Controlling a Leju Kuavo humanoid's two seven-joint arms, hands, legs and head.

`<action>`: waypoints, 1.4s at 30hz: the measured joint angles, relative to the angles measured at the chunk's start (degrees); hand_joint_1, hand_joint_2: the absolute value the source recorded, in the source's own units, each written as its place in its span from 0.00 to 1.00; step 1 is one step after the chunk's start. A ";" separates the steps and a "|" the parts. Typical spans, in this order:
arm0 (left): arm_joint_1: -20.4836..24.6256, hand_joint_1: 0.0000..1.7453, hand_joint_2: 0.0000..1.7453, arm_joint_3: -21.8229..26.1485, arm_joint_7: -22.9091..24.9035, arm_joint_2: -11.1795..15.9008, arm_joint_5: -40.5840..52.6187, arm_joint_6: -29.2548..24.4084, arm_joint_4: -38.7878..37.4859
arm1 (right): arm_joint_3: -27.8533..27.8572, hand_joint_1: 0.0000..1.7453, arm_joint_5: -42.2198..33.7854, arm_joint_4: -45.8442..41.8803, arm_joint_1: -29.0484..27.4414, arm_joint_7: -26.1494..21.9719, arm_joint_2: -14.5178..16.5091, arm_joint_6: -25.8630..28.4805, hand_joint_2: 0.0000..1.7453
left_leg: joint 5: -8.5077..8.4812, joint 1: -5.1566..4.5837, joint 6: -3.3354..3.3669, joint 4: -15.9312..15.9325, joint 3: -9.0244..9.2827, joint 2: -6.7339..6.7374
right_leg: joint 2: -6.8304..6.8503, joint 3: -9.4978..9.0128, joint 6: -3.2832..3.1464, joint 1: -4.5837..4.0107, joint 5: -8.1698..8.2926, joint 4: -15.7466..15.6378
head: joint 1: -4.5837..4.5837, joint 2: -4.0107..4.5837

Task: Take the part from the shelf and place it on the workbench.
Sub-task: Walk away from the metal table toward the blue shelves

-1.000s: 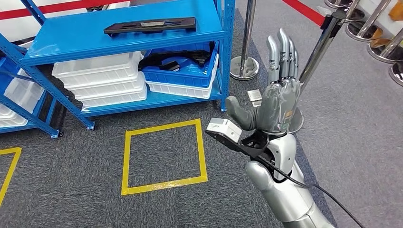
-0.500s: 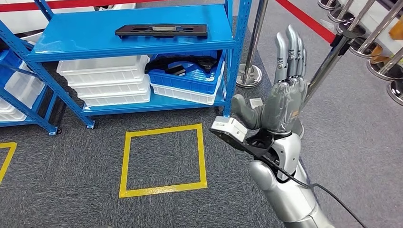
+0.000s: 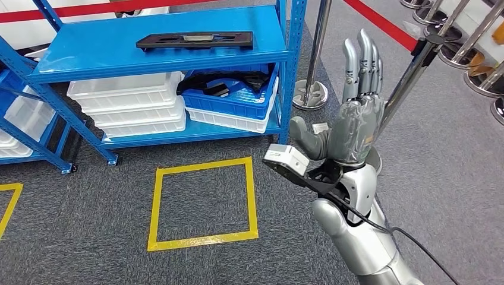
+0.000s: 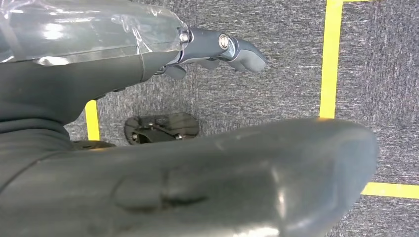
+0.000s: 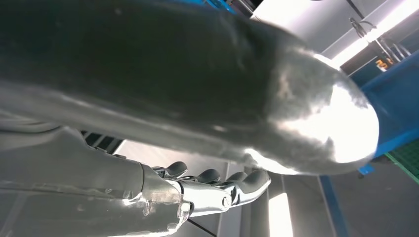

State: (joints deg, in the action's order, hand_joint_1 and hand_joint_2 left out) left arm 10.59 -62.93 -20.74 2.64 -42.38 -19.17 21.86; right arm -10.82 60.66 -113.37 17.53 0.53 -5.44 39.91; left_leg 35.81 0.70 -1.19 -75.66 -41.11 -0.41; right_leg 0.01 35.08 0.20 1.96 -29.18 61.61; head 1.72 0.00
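In the head view, the flat black part (image 3: 194, 40) was seen lying untouched on the top board of the blue shelf (image 3: 119, 50), far and to the left. The right hand (image 3: 350, 122) was raised near the right side, its fingers straight and together, the thumb apart, nothing held. It stood well apart from the part, with the shelf's right upright (image 3: 292, 71) and a stanchion post (image 3: 319, 41) between and beside them. Nothing of the task was judged done: the reach, the grasp, the carry and the placing on the workbench were all left. No workbench was to be seen. On the lower board, white bins (image 3: 128, 107) and a blue bin (image 3: 235, 98) were stacked. A yellow taped square (image 3: 156, 205) marked the carpet in front of the shelf. Open room was judged to lie above the top board; the upright and the slanted post (image 3: 410, 77) beside the hand were the edges to be cleared.

In the left wrist view, the left hand (image 4: 212, 47) was seen above carpet and yellow tape, the fingers loosely extended and empty.

In the right wrist view, the right hand's fingers (image 5: 217, 190) were seen extended, grasping nothing.
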 joint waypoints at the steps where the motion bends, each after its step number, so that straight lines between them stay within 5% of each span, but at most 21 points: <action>1: -0.02 0.00 0.00 0.00 0.00 0.00 0.01 0.00 0.00 | 0.00 0.00 0.04 0.01 0.00 0.04 0.00 0.00 0.00 | -0.77 0.15 -0.05 -0.17 -0.30 0.01 | 0.02 -0.10 -0.01 0.03 -0.07 0.00 | 0.00 0.00; 5: 0.05 0.00 0.00 0.01 0.00 0.00 0.15 0.00 0.01 | 0.00 0.00 0.34 0.02 0.04 0.22 0.00 0.00 0.00 | -7.38 0.22 0.08 12.67 5.22 -0.05 | -0.04 -0.80 0.70 0.13 -0.49 -0.13 | -0.06 0.00; 7: 0.04 0.00 0.00 0.01 0.00 0.00 0.25 0.01 0.02 | -0.01 0.00 0.38 0.02 0.06 0.25 0.00 0.00 0.00 | -7.48 -0.14 0.24 14.92 6.11 -0.15 | -0.09 -1.02 1.37 0.03 -0.39 -0.62 | -0.04 0.00; 10: 0.00 0.00 0.00 0.01 -0.04 0.00 0.34 0.04 0.02 | -0.01 0.00 0.37 0.02 0.09 0.26 -0.02 0.00 0.00 | -7.98 -0.10 1.36 16.02 6.54 -0.10 | -0.05 -1.36 2.39 0.04 -0.66 -0.83 | 0.20 0.00; 15: 0.02 0.00 0.00 0.02 -0.10 -0.01 0.40 0.17 0.01 | -0.09 0.00 0.32 0.08 -0.05 0.32 -0.04 0.00 0.00 | -8.25 -0.73 2.98 16.81 7.03 0.11 | -0.01 5.27 2.07 -0.55 -7.07 12.98 | 1.08 0.00; 17: -0.02 0.00 0.00 0.01 -0.13 -0.02 0.48 0.48 0.00 | -0.13 0.00 0.35 0.13 -0.16 0.45 -0.04 0.00 0.00 | -8.13 -1.15 3.20 16.68 7.13 0.03 | -0.01 5.14 1.56 -0.95 -5.12 12.23 | 1.25 0.00; 19: 0.01 0.00 0.00 0.00 -0.19 -0.03 0.55 0.89 0.01 | -0.18 0.00 0.40 0.15 -0.16 0.60 -0.04 0.00 0.00 | -7.92 -1.47 3.29 16.49 7.28 -0.07 | -0.01 1.80 0.64 -1.39 -1.23 4.96 | 1.37 0.00; 21: 0.04 0.00 0.00 0.01 -0.25 -0.05 0.64 1.11 0.02 | -0.22 0.00 0.46 0.16 -0.14 0.67 -0.03 0.00 0.00 | -7.73 -1.72 3.10 16.21 7.17 -0.13 | -0.01 -0.53 -0.12 -1.71 0.47 -0.44 | 1.32 0.00; 26: 0.11 0.00 0.00 0.02 -0.27 -0.02 0.86 1.26 0.02 | -0.24 0.00 0.70 0.17 -0.15 0.63 0.01 0.00 0.00 | -6.48 -1.69 1.66 14.66 6.72 -0.10 | 0.14 -1.37 -1.12 -1.31 0.97 -2.48 | 1.13 0.00; 29: 0.08 0.00 0.00 0.02 -0.21 0.00 0.89 1.35 0.01 | -0.24 0.00 0.73 0.19 -0.21 0.67 0.04 0.00 0.00 | -1.82 -0.74 0.28 5.49 2.59 -0.05 | 0.37 -1.65 -1.39 -0.94 1.10 -2.81 | 0.59 0.00; 31: -0.02 0.00 0.00 0.02 -0.16 0.00 0.89 1.36 0.00 | -0.24 0.00 0.72 0.25 -0.31 0.72 0.04 0.00 0.00 | -0.98 -0.01 -0.38 1.26 0.42 -0.03 | 0.40 -1.67 -1.29 -0.71 1.01 -2.76 | 0.55 0.00; 32: -0.04 0.00 0.00 0.02 -0.16 0.00 0.89 1.36 0.00 | -0.24 0.00 0.71 0.28 -0.33 0.75 0.04 0.00 0.00 | -2.17 0.28 -0.65 2.22 0.80 -0.01 | 0.38 -1.74 -1.15 -0.53 0.93 -2.72 | 0.55 0.00; 35: 0.01 0.00 0.00 0.02 -0.17 0.00 0.89 1.36 0.00 | -0.24 0.00 0.65 0.30 -0.33 0.87 0.04 0.00 0.00 | -7.51 0.80 -1.20 13.19 5.89 0.02 | 0.29 -2.13 -0.23 -0.06 0.46 -2.50 | 0.34 0.00; 37: -0.03 0.00 0.00 0.02 -0.16 -0.02 0.88 1.36 0.01 | -0.25 0.00 0.63 0.30 -0.29 0.97 0.04 0.00 0.00 | -8.32 0.77 -0.93 16.77 7.27 -0.14 | 0.19 -2.10 0.56 -0.17 0.22 -2.39 | 0.19 0.00; 41: -0.16 0.00 0.00 0.05 -0.05 -0.13 0.76 1.27 0.00 | -0.28 0.00 0.54 0.32 -0.39 1.37 0.05 0.00 0.00 | -8.38 0.76 -0.48 17.12 7.24 -0.24 | 0.02 -2.42 -0.95 -0.44 0.19 -2.89 | 0.54 0.00; 42: -0.16 0.00 0.00 0.06 0.04 -0.13 0.73 1.15 0.00 | -0.30 0.00 0.46 0.32 -0.40 1.53 0.06 0.00 0.00 | -8.35 0.72 -0.35 17.13 7.26 -0.25 | 0.06 -2.56 -0.84 -0.45 0.27 -3.11 | 0.62 0.00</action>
State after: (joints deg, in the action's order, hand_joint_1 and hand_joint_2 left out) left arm 10.44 -62.87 -20.70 2.51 -41.65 -18.02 21.86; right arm -11.11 61.12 -113.04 17.13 2.06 -5.38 39.91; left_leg 27.46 1.43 -1.54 -58.53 -33.85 -0.66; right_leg 0.07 32.53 -0.64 1.51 -28.91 58.49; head 2.34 0.00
